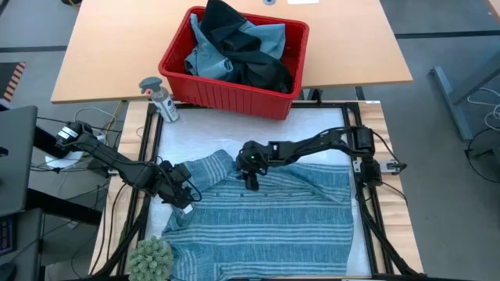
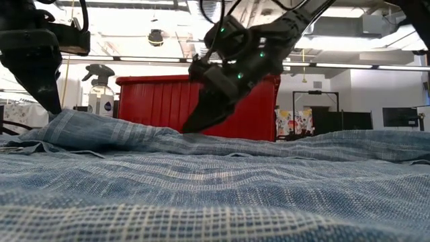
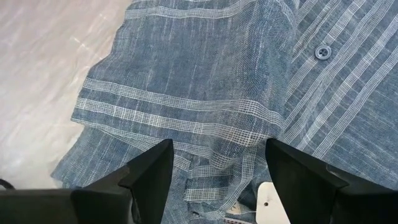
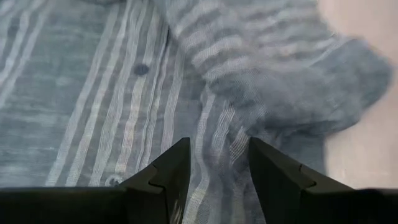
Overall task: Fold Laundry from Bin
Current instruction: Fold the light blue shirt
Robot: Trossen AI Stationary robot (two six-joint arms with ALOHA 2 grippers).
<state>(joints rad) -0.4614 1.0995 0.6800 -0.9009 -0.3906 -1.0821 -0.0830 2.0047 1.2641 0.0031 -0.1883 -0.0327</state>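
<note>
- Left gripper (image 1: 185,197) sits low over the left edge of the striped shirt (image 1: 266,215), its fingers (image 3: 146,168) spread apart with a bunched fold of cloth lying between them; whether they touch the cloth cannot be told.
- Right gripper (image 1: 251,181) points down onto the upper middle of the same shirt, near the collar end; its fingers (image 4: 171,165) stand somewhat apart with striped cloth between them, and in the low view (image 2: 195,124) the tips meet the cloth surface.
- Grey-blue with pale stripes, the shirt lies spread across the white work surface (image 1: 258,129) between the two arms, buttons (image 3: 321,52) showing along its placket.
- Beyond the work surface, on the wooden table (image 1: 109,55), stands the red bin (image 1: 226,94), holding light blue and dark garments (image 1: 238,51) heaped above its rim.
- Just beside the bin's left corner stands a spray bottle (image 1: 160,99).
- Near the left front corner of the surface rests a green spiky ball (image 1: 151,256).
</note>
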